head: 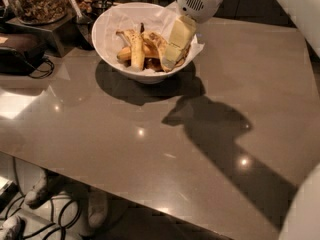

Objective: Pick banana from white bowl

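The white bowl (103,48), lined with crinkled white paper, stands at the far middle of the brown table. Several bananas lie in it. The brown-speckled banana (156,42) lies right of centre. A paler, long-stemmed banana (136,50) lies to its left, and a small yellow one (125,55) sits at the left. My gripper (175,45) reaches down from the white wrist (199,1) into the right side of the bowl. It is right against the speckled banana and hides that banana's right end.
A glass jar of nuts (37,1) stands on a metal stand at the far left. A dark device with a cable (20,51) lies left of the bowl. The table's near edge runs across the bottom, with cables and feet on the floor (45,204) below it.
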